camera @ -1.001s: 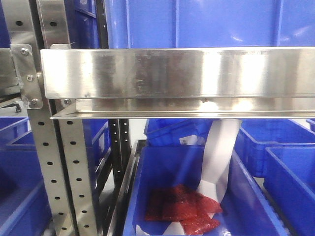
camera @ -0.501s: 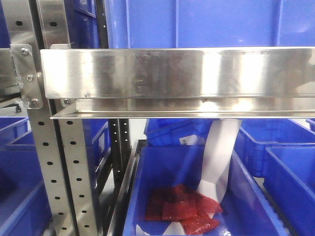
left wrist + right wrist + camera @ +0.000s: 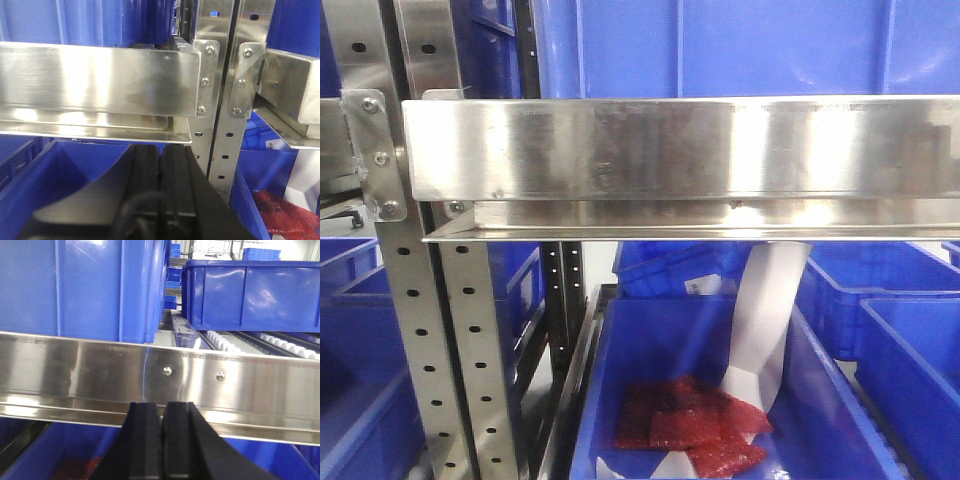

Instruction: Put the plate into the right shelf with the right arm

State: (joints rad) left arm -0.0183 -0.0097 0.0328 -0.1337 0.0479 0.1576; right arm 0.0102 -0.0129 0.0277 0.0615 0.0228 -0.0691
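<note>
The left end effector (image 3: 160, 165) shows in its wrist view as two black fingers pressed together with only a thin seam between them and nothing held, pointing at a steel rail (image 3: 100, 80) bolted to a perforated upright post (image 3: 220, 100). The right end effector (image 3: 161, 425) looks the same in its own view: its black fingers meet along a narrow seam, with nothing between them, just below another steel rail (image 3: 150, 375) that carries two small screws. Above that rail sit tall blue bins (image 3: 100, 285), and a row of white rollers (image 3: 225, 345) runs back beside them. In the front view, a wide steel beam (image 3: 670, 150) crosses the frame, fixed to a perforated post (image 3: 410, 330) on the left. Under the beam, a blue bin (image 3: 820, 400) holds red mesh bags (image 3: 690, 425), and a white strip (image 3: 765, 320) hangs down into it, its lower end touching the bags. More blue bins (image 3: 910, 340) stand to the right. No plate shows in any view, so its position cannot be told.
</note>
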